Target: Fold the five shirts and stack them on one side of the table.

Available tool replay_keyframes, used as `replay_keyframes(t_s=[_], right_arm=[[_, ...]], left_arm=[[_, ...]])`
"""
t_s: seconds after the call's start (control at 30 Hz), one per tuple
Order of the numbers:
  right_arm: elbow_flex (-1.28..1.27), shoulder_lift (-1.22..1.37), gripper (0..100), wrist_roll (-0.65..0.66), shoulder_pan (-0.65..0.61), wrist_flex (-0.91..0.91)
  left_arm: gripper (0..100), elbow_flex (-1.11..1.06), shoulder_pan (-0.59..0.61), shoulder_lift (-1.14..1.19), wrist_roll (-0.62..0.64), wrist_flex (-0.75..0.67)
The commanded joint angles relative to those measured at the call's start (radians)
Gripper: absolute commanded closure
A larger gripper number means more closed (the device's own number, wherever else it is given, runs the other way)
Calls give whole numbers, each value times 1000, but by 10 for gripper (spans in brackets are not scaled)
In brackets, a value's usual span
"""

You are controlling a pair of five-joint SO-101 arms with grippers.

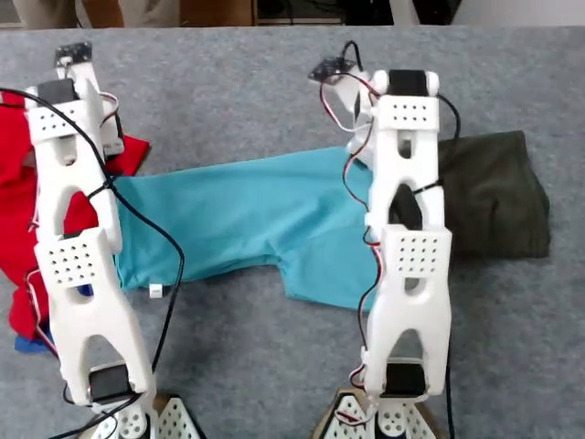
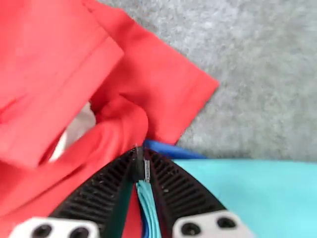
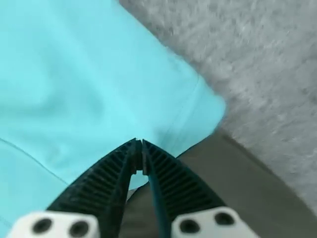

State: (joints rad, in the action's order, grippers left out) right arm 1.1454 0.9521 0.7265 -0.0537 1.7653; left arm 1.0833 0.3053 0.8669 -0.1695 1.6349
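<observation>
A teal shirt (image 1: 247, 215) lies spread across the middle of the grey table, between the two arms. My left gripper (image 2: 140, 161) is shut on the teal shirt's (image 2: 247, 198) edge, next to a crumpled red shirt (image 2: 74, 84), with a blue strip of cloth also between the fingers. My right gripper (image 3: 139, 148) is shut on the teal shirt's (image 3: 74, 74) other edge, where it overlaps a dark green shirt (image 3: 237, 198). The dark green shirt (image 1: 494, 197) lies folded at the table's right side. The red shirt (image 1: 14, 183) is bunched at the left edge.
A bit of blue shirt (image 1: 32, 345) pokes out under the red one at the lower left, and more blue cloth (image 2: 168, 148) shows by the left gripper. A small white tag (image 1: 155, 291) hangs at the teal shirt's near edge. Bare grey table (image 1: 228, 82) lies beyond the shirts.
</observation>
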Motion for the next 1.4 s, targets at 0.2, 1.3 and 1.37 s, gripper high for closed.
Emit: replay_keyframes(t_s=[0.2,1.3,1.37], right_arm=[[-68,-226,995,-11,-53,21],[-145,-262,996,11,-82,2],[-148,-262,996,11,-77,2]], left_arm=[[981,144,110,39,-80,120],[981,-1597,121,-1273,-526,-46],[981,-1706,155,-1267,-522,-160]])
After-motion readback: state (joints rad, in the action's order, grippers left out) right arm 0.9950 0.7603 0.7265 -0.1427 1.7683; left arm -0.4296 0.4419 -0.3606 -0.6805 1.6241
